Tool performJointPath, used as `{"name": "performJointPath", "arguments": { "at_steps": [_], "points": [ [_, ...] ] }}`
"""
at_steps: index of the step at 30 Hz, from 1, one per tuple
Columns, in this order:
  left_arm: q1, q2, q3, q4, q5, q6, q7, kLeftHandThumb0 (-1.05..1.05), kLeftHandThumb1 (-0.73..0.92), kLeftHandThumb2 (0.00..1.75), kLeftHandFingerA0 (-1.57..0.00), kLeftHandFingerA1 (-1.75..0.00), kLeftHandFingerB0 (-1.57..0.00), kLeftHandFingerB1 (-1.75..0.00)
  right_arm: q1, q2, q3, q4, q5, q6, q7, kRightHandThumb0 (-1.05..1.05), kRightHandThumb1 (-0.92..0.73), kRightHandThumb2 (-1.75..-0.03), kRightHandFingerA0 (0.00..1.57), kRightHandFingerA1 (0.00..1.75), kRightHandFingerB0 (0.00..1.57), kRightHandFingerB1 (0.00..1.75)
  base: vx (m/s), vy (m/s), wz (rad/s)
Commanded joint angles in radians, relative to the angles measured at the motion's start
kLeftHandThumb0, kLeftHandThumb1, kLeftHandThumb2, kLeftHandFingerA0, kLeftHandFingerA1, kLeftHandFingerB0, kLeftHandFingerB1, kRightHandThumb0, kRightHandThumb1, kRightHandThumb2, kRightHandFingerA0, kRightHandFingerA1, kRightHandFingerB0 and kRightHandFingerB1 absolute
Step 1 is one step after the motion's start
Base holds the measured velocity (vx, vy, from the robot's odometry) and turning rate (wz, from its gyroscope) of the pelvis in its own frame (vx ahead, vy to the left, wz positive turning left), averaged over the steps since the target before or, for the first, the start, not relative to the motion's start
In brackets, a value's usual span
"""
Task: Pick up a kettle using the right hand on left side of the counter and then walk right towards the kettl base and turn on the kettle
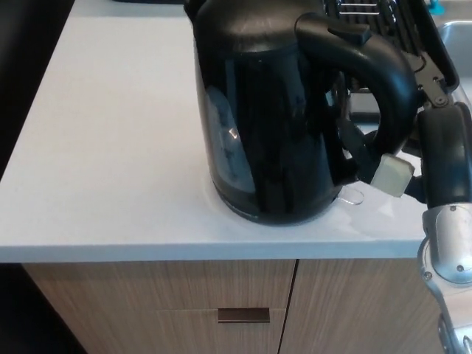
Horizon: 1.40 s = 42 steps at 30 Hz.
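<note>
A white tabletop [103, 147] runs across the view, bare on its left stretch, with a dark gap along its far left edge. Below it are two wood-grain cabinet fronts, and the left cabinet front [158, 306] carries one small dark pull [243, 316].

Right of centre stands one kettle [269, 118]: glossy black, rounded lid, a pale water window low on its left flank (reflections make its level hard to read). Whether its base touches the tabletop or sits just above it cannot be told. Its thick looping handle [383, 81] arches out to the right.

The right hand [413, 158] comes in from the right edge, black fingers with a cream-coloured pad [392, 175] hooked through the handle's lower curve, closed around it. Its grey wrist joint [450, 251] hangs below the tabletop's front edge.

Behind the kettle at upper right is one black dish rack [402, 26], and the corner of a sink [456, 33] shows at the far right. The left hand does not show.
</note>
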Motion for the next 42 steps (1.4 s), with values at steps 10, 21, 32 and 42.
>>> {"name": "performJointPath", "arguments": {
  "at_steps": [10, 21, 32, 42],
  "points": [
    [0.023, 0.003, -0.003, 0.006, -0.002, -0.099, 0.005, 0.26, 0.60, 1.08, -0.87, -1.14, -0.76, -0.94, -0.017, -0.039, -0.033, 0.046, -0.083, -0.169, -0.029, -0.15, -0.52, -1.06, 1.08, 1.16, 1.04, 0.93, 0.00, 0.000, 0.00],
    [0.029, 0.020, -0.051, 0.065, 0.035, -0.151, 0.015, 0.21, 0.57, 1.05, -0.86, -1.01, -0.74, -0.86, 0.002, -0.038, 0.004, 0.099, -0.119, -0.191, -0.005, -0.20, -0.48, -1.25, 0.89, 1.75, 0.77, 1.69, 0.00, 0.000, 0.00],
    [0.022, 0.016, -0.052, 0.115, 0.006, -0.177, -0.024, 0.25, 0.58, 1.06, -0.90, -1.07, -0.78, -0.90, -0.053, 0.088, -0.037, 0.133, -0.058, -0.088, 0.006, -0.26, -0.38, -1.40, 0.95, 1.75, 0.79, 1.70, 0.00, 0.000, 0.00],
    [0.043, 0.010, -0.061, 0.131, 0.011, -0.199, -0.040, 0.25, 0.53, 1.12, -0.92, -1.01, -0.80, -0.89, -0.428, 0.178, -0.253, 0.579, 0.098, 0.034, 0.030, -0.31, -0.40, -1.32, 1.02, 1.75, 0.82, 1.67, 0.00, 0.000, 0.00]
  ]
}}
